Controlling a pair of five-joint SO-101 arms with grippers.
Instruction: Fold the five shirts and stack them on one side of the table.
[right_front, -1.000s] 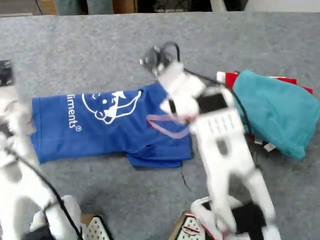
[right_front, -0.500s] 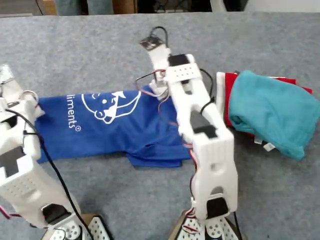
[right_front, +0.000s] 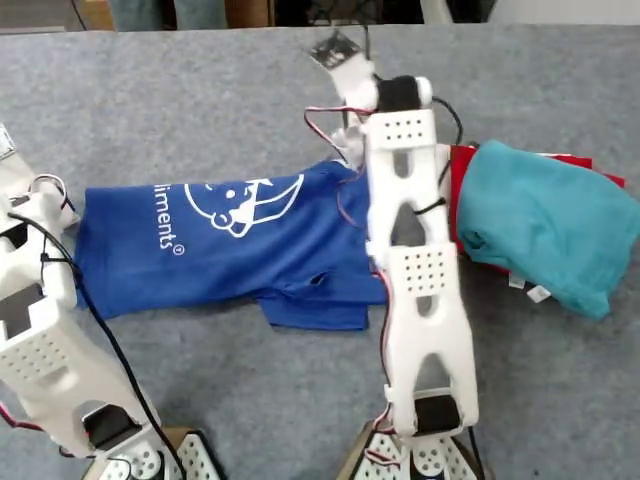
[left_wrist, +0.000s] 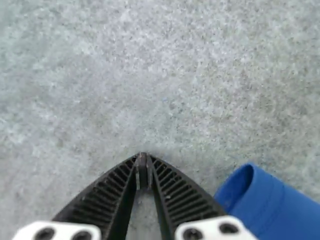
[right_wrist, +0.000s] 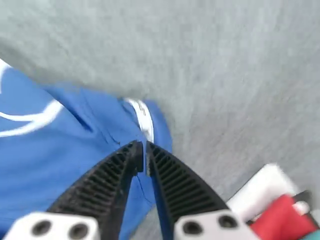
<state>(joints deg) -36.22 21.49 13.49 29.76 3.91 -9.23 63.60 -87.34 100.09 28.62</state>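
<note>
Right claw (right_wrist: 141, 147) has its ribbed black jaws pressed together, the tips pinching the blue shirt (right_front: 230, 250) at its collar. They sit just beside a white neck label (right_wrist: 142, 112) whose print is too blurred to read.

In the high view the right arm lies stretched over the collar end of this shirt. The shirt is spread lengthwise across the middle of the grey worktop (right_front: 180, 90), with its hem toward the left arm and one sleeve sticking out at the near edge. White lettering (right_front: 165, 220) runs across the chest, turned sideways to the camera, next to a round white cartoon drawing (right_front: 240, 200).

Left claw (left_wrist: 142, 167) is also pressed together, tip to tip, with nothing between the jaws. It hangs over bare worktop, and a rolled blue edge of the shirt lies just beside it, not touching.

At the right side of the worktop a teal shirt (right_front: 540, 225) sits in a loose bundle on top of a red shirt (right_front: 462, 190), just beside the right arm. A small white tag (right_front: 535, 293) pokes out at the near edge of that pile, its writing too small to make out.
</note>
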